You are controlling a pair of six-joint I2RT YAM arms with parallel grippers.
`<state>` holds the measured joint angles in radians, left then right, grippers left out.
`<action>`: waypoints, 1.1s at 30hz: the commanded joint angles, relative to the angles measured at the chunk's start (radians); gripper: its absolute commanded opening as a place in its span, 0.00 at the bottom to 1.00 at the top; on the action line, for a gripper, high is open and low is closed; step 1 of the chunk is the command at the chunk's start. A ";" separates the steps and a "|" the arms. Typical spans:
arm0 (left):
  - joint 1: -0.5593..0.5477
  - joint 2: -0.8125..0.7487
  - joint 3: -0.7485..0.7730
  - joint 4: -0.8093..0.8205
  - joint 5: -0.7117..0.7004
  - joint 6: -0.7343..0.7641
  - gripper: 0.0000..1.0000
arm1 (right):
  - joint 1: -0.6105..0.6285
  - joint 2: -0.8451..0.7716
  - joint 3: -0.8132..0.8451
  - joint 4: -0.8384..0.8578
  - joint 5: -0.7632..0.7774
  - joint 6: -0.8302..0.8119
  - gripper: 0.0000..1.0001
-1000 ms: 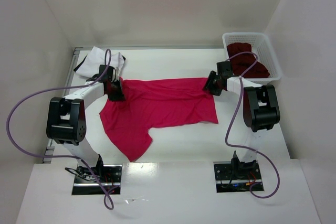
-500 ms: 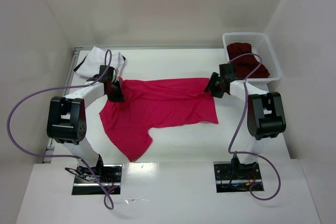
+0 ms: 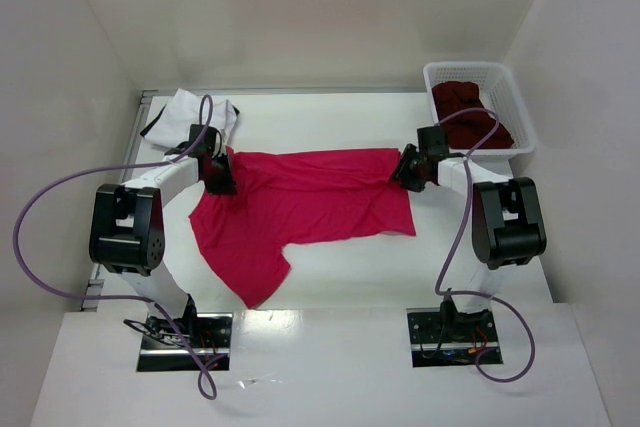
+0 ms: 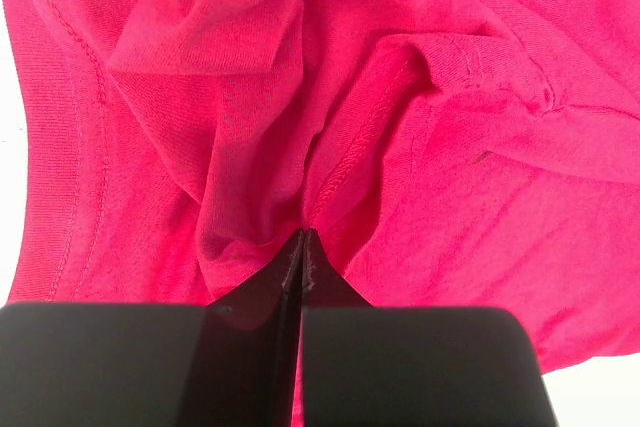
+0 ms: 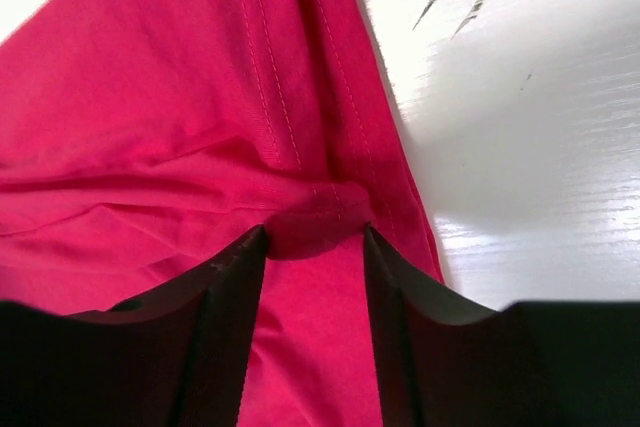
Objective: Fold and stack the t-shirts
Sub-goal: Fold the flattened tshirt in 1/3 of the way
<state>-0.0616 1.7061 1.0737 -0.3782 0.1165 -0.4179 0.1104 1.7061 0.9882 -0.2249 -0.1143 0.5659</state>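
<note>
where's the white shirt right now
In the top view the white shirt lies bunched at the far left corner of the table, just beyond the left gripper and the red shirt.

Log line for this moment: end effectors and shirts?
left end effector: shut on red t-shirt | right end effector: open, astride its hem | white t-shirt: far left | maroon t-shirt: in basket

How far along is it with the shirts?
Nothing looks folded yet. In hand: the red shirt lies spread out, the left claw shut on one side, the right claw open over the opposite hem. To do: the white shirt heaped at the back, the maroon shirt in the basket.
</note>
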 commanded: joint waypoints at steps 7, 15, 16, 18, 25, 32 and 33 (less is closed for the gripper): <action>-0.001 -0.036 0.028 -0.024 -0.023 0.016 0.00 | 0.020 0.055 0.012 0.059 0.008 0.017 0.36; -0.001 -0.054 0.058 -0.045 -0.032 0.025 0.00 | 0.020 0.089 0.072 0.035 0.050 0.017 0.00; -0.001 -0.054 0.069 -0.056 -0.032 0.025 0.00 | 0.020 0.078 0.084 0.035 0.059 0.017 0.00; -0.001 -0.063 0.092 -0.067 -0.032 0.025 0.00 | 0.020 0.064 0.099 0.015 0.059 0.017 0.00; -0.001 -0.126 0.210 -0.136 -0.078 0.060 0.00 | 0.020 0.003 0.191 -0.043 0.079 -0.001 0.00; 0.008 -0.125 0.376 -0.186 -0.147 0.102 0.00 | 0.020 0.033 0.358 -0.093 0.099 -0.012 0.00; 0.008 -0.111 0.428 -0.195 -0.156 0.102 0.00 | 0.020 0.049 0.381 -0.114 0.099 -0.012 0.00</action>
<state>-0.0605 1.6012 1.4040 -0.5453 0.0063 -0.3569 0.1204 1.7657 1.2781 -0.3023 -0.0544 0.5701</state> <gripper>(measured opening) 0.008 0.009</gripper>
